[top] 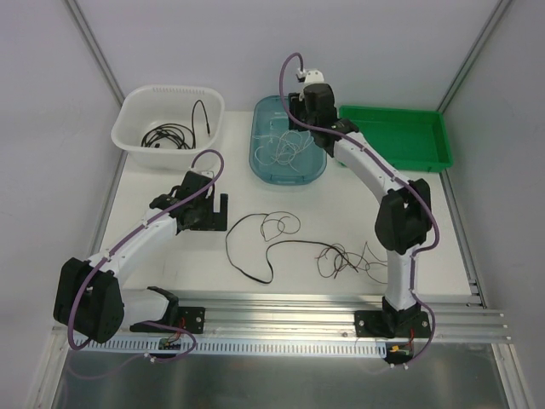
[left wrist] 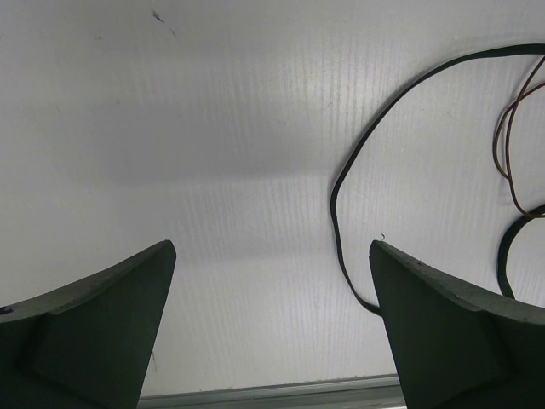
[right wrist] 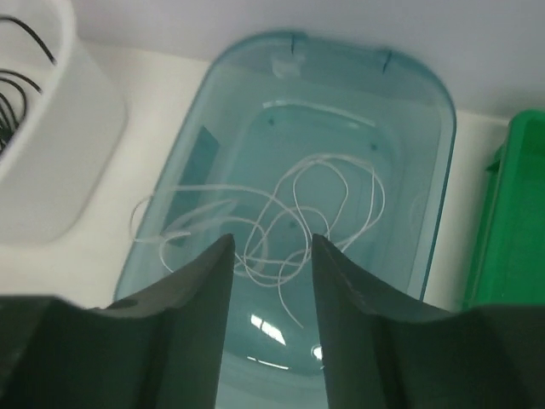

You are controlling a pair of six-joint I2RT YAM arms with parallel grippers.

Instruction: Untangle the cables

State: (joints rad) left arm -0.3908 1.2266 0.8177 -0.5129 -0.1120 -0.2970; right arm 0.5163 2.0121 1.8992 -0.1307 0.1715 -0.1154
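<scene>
A basket (top: 162, 160) stands at the back left of the table (top: 170, 264), a tub (top: 271, 111) at the back middle and a tray (top: 400, 136) at the back right. A coiled cable (top: 166, 135) lies in the basket, and looped cables (top: 285, 149) lie in the tub. In front of the tub a long cable (left wrist: 333, 200) lies on the table, with a thin tangle (top: 345, 258) just to its right.

The left hand (left wrist: 271, 247) hangs over the white ribbed worktop (left wrist: 213, 128), its two dark fingers (left wrist: 102, 328) spread wide with nothing between them. A black cable (left wrist: 335, 192) sweeps in from ahead and to the right of the hand, bends back toward it and runs out of sight beneath the right finger. Farther right, a thin brown wire (left wrist: 499, 149) curves, partly out of view.
</scene>
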